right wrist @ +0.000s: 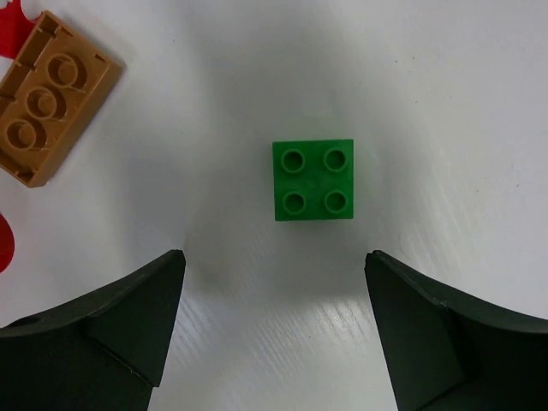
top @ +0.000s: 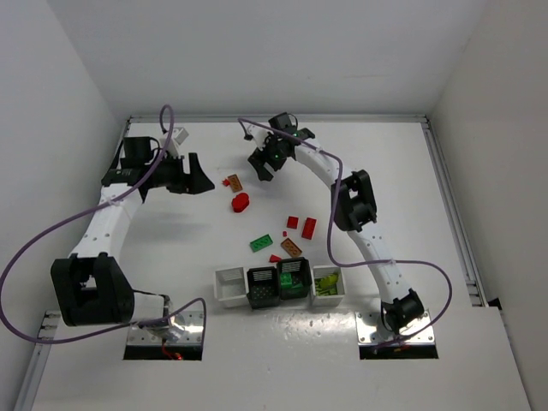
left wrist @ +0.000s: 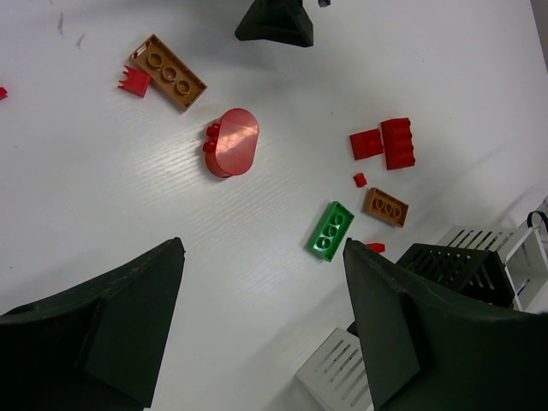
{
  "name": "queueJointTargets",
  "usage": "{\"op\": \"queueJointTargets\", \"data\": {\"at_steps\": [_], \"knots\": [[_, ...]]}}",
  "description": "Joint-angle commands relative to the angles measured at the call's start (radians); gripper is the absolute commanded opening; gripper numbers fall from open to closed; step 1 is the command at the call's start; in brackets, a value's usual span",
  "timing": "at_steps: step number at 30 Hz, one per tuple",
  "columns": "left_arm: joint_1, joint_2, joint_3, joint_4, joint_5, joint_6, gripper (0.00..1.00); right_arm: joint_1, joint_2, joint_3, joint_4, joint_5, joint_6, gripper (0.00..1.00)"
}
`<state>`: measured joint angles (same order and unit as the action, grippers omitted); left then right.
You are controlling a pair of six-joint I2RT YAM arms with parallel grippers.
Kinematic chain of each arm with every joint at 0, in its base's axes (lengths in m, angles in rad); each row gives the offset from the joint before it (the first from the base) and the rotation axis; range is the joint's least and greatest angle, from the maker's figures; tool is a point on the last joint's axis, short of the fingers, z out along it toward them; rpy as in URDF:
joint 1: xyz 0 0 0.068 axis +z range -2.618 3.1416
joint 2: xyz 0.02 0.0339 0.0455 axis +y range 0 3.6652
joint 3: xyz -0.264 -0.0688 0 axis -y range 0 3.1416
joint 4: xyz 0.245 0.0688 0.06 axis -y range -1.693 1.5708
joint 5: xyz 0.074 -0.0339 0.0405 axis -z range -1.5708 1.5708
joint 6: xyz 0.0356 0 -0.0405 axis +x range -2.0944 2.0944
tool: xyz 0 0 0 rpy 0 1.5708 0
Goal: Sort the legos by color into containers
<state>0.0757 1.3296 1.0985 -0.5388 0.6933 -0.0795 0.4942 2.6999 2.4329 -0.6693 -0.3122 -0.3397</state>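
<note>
the right gripper [top: 267,158] hangs over the far middle of the table [top: 411,205], its fingers spread wide with nothing between them. in its wrist view a green square brick [right wrist: 313,180] with four studs lies flat on the table just ahead of the fingertips, touching neither. any lettering on the studs is too small to read. a brown plate [right wrist: 47,107] with three studs lies to the left of it, tilted, with a red spiky bit [left wrist: 134,81] just beside it.

the left gripper [top: 195,180] is over the far left part of the table, also spread and empty. near it lies a red rounded piece [top: 241,202].

towards the middle of the table lie more legos, loosely scattered: a green plate [top: 261,243], two red bricks [top: 308,227] side by side, a second brown plate [top: 291,247], a tiny red stud [left wrist: 360,179] and a red scrap [top: 275,258] close to the bins.

the containers [top: 229,276] stand in a row near the near edge, between the two arm bases: white, black, black, white. the left white bin looks bare inside, the right black bin [top: 292,291] holds green pieces, and the right white bin [top: 329,295] holds yellow-green ones. what is in the left black bin [top: 262,297] i cannot tell.
</note>
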Motion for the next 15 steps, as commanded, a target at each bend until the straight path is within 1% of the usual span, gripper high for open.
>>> {"op": "queueJointTargets", "data": {"at_steps": [1,4,7,12,15], "knots": [[0.015,0.01,-0.003,0.013,0.026,0.009,0.81,0.0,0.029,0.052,0.051,-0.011,0.027,0.85],[0.015,0.019,-0.003,0.013,0.026,0.009,0.8,0.0,0.047,0.063,0.06,-0.022,0.036,0.83],[0.015,0.028,-0.014,0.013,0.008,0.009,0.8,0.0,0.057,0.063,0.088,-0.033,0.036,0.79],[0.015,0.037,-0.035,0.013,-0.002,0.009,0.8,0.009,0.077,0.063,0.129,-0.033,0.045,0.75],[0.015,0.046,-0.045,0.004,-0.002,0.009,0.8,0.009,0.086,0.054,0.139,-0.024,0.036,0.69]]}}
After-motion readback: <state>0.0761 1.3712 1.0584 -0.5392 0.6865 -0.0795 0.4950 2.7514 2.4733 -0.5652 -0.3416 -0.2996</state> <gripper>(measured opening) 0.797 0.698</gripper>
